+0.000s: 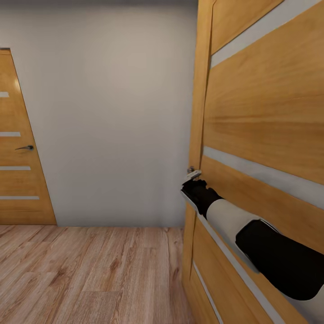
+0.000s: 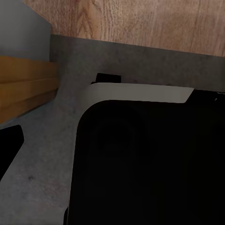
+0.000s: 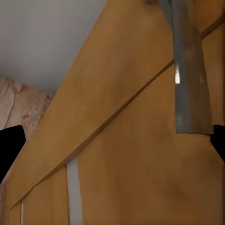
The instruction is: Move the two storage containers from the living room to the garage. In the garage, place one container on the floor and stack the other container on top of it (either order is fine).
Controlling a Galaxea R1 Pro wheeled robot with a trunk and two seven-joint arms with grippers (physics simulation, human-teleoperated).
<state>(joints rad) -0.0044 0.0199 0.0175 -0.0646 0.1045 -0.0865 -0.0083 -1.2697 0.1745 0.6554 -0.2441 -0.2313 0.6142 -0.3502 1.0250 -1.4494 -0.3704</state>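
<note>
My right arm reaches out from about 4 o'clock in the head view, and my right hand (image 1: 192, 180) sits right at the metal door handle (image 1: 193, 173) on the edge of the big wood-panelled door (image 1: 261, 135) that takes up the whole 3 o'clock side. From my head, the hand is a dark lump against the handle and I cannot tell whether its fingers are apart or together. At my right wrist the handle (image 3: 190, 75) hangs as a grey bar close before the lens, its upper end cut off, with one dark fingertip (image 3: 9, 147) and another at the opposite edge, both mostly out of frame. A second door (image 1: 20, 153) stands at 9 o'clock, cut off by the frame, beside a plain grey wall (image 1: 112, 112), above light plank floor (image 1: 90, 274). My left wrist sees grey floor (image 2: 42, 159), a strip of planks, and a black body blocking most of the picture
</note>
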